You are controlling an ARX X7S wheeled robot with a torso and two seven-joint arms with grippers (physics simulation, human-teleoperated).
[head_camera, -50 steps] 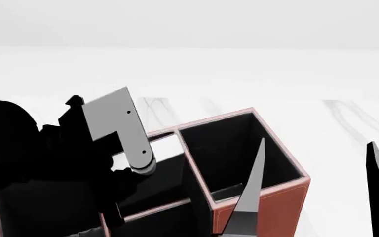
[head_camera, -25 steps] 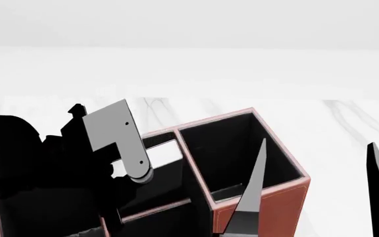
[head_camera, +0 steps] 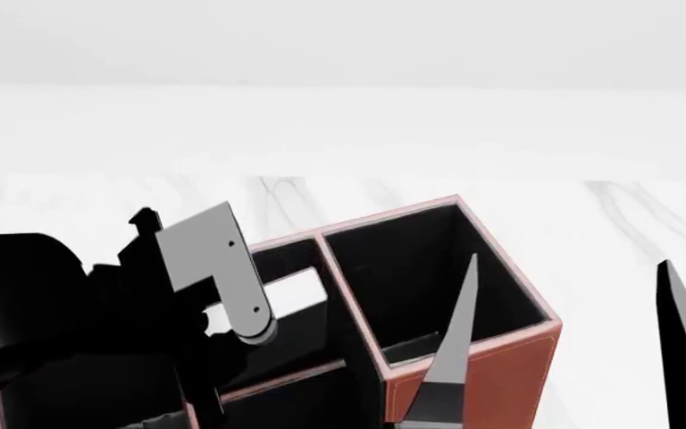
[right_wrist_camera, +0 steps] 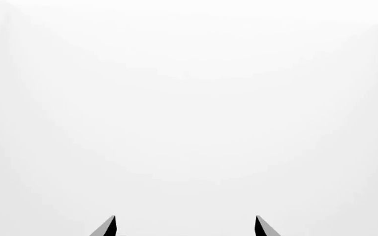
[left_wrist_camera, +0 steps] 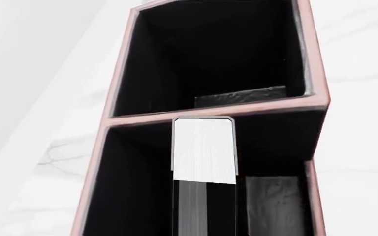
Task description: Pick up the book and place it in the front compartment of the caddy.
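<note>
The reddish-brown caddy with pale pink rims stands low in the head view. My left arm hangs over its left half. In the left wrist view the book runs straight out from my left gripper, white page edge forward. It dips into the black-lined cell next to the tall corner cell. I cannot tell whether that cell is the front compartment. The book's white edge also shows in the head view. My right gripper stands open beside the caddy's right wall, empty.
The caddy rests on a white marbled table with a pale wall behind it. A second black-lined cell lies beside the book. The right wrist view holds only white surface beyond the right gripper.
My left arm has sunk lower and slightly right over the last second, carrying the book's white edge deeper into the caddy. The right gripper has barely moved.
</note>
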